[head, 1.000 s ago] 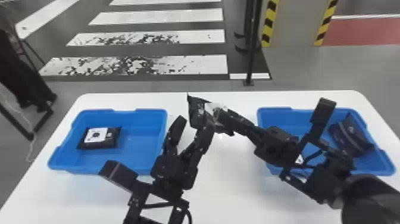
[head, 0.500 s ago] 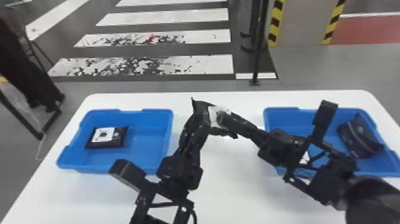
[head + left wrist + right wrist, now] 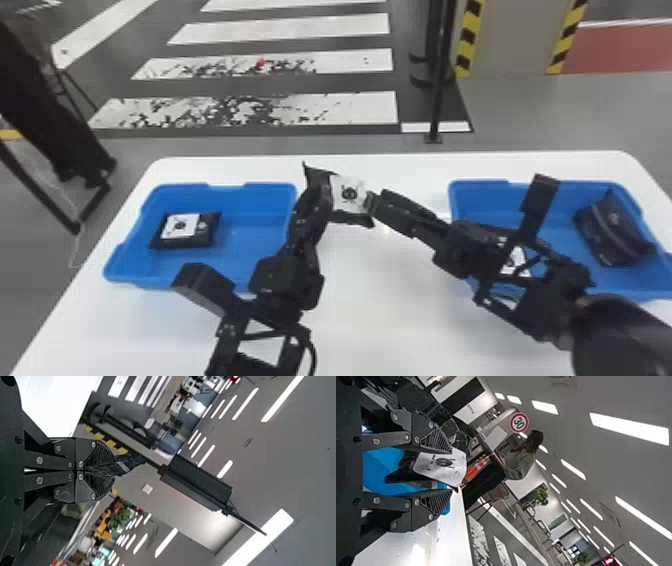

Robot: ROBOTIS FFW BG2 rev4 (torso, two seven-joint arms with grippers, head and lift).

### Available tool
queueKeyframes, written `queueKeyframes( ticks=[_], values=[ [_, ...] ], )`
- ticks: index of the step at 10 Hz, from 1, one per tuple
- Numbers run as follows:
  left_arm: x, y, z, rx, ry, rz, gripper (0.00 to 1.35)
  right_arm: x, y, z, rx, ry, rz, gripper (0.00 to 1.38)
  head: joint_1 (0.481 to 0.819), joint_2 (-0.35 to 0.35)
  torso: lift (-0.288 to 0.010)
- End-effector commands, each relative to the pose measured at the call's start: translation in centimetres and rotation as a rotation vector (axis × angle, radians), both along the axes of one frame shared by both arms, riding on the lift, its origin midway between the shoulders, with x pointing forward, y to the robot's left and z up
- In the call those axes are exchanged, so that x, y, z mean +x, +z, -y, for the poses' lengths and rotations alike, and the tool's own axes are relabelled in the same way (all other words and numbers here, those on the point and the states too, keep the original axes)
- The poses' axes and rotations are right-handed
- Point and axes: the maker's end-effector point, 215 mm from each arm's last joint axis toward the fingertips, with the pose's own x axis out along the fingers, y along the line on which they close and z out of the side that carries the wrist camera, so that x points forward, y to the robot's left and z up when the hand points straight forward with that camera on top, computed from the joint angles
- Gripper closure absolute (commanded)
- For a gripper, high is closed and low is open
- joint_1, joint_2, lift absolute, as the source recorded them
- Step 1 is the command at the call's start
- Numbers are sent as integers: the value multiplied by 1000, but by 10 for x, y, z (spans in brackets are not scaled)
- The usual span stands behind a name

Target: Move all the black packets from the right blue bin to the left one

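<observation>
Black, white-labelled packet (image 3: 345,195) above white surface (image 3: 370,310), between bins | left gripper (image 3: 110,469): fingers clamped on it | right gripper (image 3: 451,471): fingers apart astride it | advice: back right clear squarely, then lower packet into blue plastic left bin (image 3: 250,260)

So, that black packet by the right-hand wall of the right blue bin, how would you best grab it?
I'd pinch the black packet across its middle from above, one jaw on each long side. It looks longer than wide, so that is the narrower grip. Its outer side lies close to the wall of the blue bin, so room there may be tight.
</observation>
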Motion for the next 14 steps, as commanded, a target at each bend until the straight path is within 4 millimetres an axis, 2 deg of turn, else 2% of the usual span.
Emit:
queueKeyframes(
  ticks=[1, 2, 3, 4, 5, 6, 7, 8, 9, 10, 11, 12, 14],
  values=[
    [16, -14, -68, 187, 164, 10, 1208, 7, -2, 14, 11, -29, 1, 87, 695, 152, -168],
    [26, -27, -118, 335, 276, 1, 1208, 9, -2, 21, 13, -42, 8, 148, 695, 195, -168],
    [31, -35, -161, 471, 372, -14, 1210, 12, -1, 29, 12, -63, 18, 147, 695, 236, -168],
    [30, -36, -204, 604, 467, -35, 1208, 14, -5, 39, -4, -85, 22, 147, 695, 259, -168],
    [31, -53, -226, 609, 490, -104, 1151, 21, -4, 57, -36, -122, 45, 147, 695, 300, -168],
    [27, -53, -228, 579, 495, -102, 650, 32, 3, 88, -128, -191, 110, 147, 695, 320, -168],
    [16, -31, -219, 535, 500, -13, 140, 41, 18, 119, -241, -266, 199, 147, 695, 317, -168],
    [9, -23, -197, 452, 472, 33, 44, 41, 33, 145, -334, -346, 252, 147, 695, 287, -168],
    [7, -15, -174, 379, 431, 63, 148, 34, 37, 169, -404, -428, 240, 153, 695, 239, -168],
    [8, -11, -153, 348, 375, 56, 196, 24, 37, 191, -491, -511, 217, 156, 695, 183, -168],
    [8, -7, -140, 345, 337, 53, 202, 10, 33, 205, -589, -584, 166, 157, 695, 129, -168],
    [6, -6, -133, 325, 315, 49, 202, 0, 15, 217, -633, -641, 82, 157, 695, 103, -168],
    [3, -10, -121, 300, 289, 40, 200, -6, -29, 229, -652, -674, -63, 156, 695, 49, -168]
  ],
)
